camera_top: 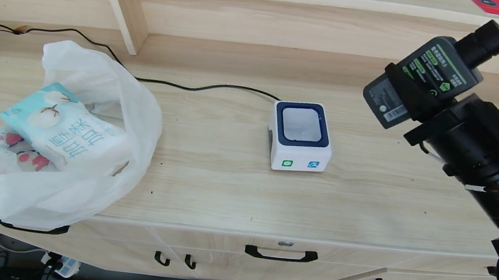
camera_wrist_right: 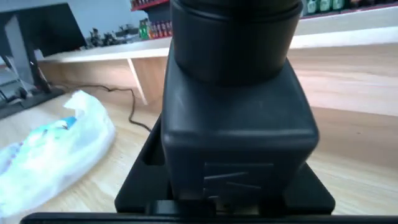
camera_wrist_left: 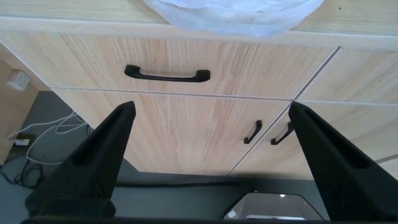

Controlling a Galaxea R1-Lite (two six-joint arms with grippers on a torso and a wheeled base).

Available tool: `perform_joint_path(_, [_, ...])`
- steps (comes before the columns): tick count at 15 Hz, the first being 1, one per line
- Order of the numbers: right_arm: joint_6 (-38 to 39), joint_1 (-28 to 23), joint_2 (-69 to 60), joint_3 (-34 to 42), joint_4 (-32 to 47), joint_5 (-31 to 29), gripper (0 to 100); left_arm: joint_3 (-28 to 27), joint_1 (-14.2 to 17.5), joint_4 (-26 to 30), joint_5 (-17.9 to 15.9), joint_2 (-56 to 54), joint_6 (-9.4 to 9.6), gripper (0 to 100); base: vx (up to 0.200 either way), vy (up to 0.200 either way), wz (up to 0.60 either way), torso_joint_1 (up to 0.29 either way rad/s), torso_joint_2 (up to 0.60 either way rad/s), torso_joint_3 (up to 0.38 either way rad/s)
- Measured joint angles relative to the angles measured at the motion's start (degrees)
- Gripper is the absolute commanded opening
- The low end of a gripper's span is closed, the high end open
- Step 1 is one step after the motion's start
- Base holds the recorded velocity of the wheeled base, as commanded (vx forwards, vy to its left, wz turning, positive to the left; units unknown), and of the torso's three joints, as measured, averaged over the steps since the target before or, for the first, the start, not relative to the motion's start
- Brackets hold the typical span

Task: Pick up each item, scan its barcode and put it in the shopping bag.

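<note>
My right gripper (camera_top: 422, 112) is shut on a dark grey bottle (camera_top: 424, 76) with a black cap, green labels and a white barcode sticker. It holds the bottle tilted in the air, to the right of the white and blue scanner (camera_top: 299, 136). In the right wrist view the bottle (camera_wrist_right: 233, 118) stands close up between the fingers (camera_wrist_right: 140, 186). The white plastic shopping bag (camera_top: 92, 90) lies open at the counter's left with a tissue pack (camera_top: 63, 127) inside. My left gripper (camera_wrist_left: 211, 155) hangs open below the counter edge, facing the drawer fronts, under the bag's overhang (camera_wrist_left: 236, 15).
A black cable (camera_top: 198, 87) runs from the scanner along the back of the wooden counter (camera_top: 223, 189). A raised shelf with a divider (camera_top: 126, 17) backs the counter. Drawer handles (camera_wrist_left: 166, 74) line the front below.
</note>
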Motion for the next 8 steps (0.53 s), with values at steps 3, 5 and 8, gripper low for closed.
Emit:
perform_joint_path(3, [5.7,8.8,-3.4,-0.7,5.0,-1.2,0,0.0,0.0,0.0,0.0,0.0,0.00,100,0.000,0.000,0.00,0.000,0.00,0.000])
perform_joint_path(5, [10.6,13.3,-6.3,-0.6,7.6,-2.2,0,0.0,0.0,0.0,0.0,0.0,0.00,100,0.000,0.000,0.00,0.000,0.00,0.000])
perform_joint_path(8, [13.6,17.3,-9.1,-0.4,8.0,-2.2,0,0.0,0.0,0.0,0.0,0.0,-0.02,100,0.000,0.000,0.00,0.000,0.00,0.000])
